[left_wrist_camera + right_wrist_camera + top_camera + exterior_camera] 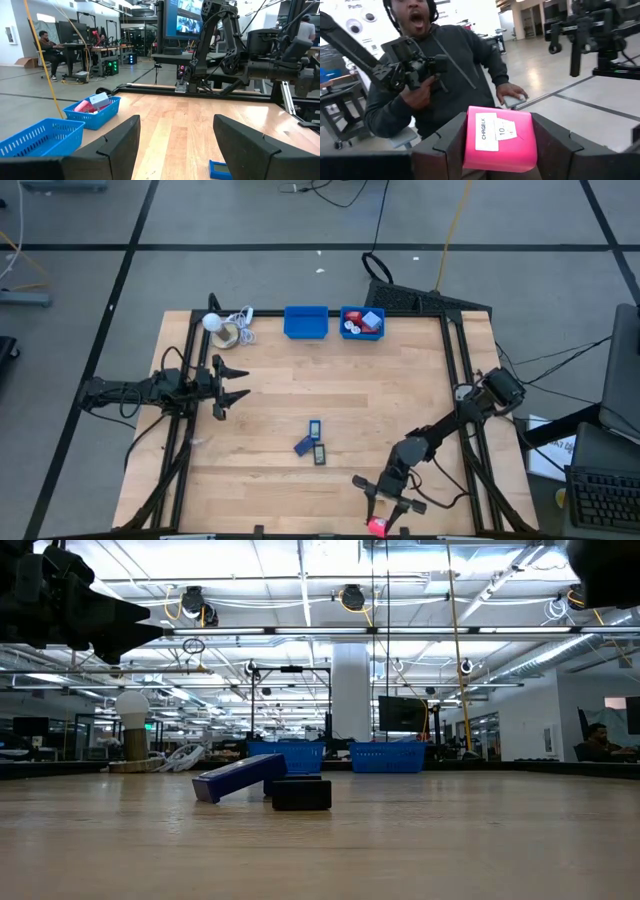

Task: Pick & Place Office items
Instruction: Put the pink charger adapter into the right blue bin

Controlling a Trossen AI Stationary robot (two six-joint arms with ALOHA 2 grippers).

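Observation:
A pink block with a white label sits between the fingers of my right gripper, which is shut on it at the table's near edge. Mid-table lie three small pieces: a dark blue rectangle, a blue one and a dark one. In the low view the blue piece leans with its raised end on a dark block. My left gripper waits open above the table's left side, touching nothing. My right gripper pinches the pink block by its two opposite sides between its two fingers. The fingers reach about level toward the table's near edge. The block is lifted clear of the table, its labelled face turned toward the wrist.
Two blue bins stand at the far edge: one looks empty, the other holds red and light blue pieces. A white ball with a coiled cord lies at the far left. A person holding a device stands beyond the near edge.

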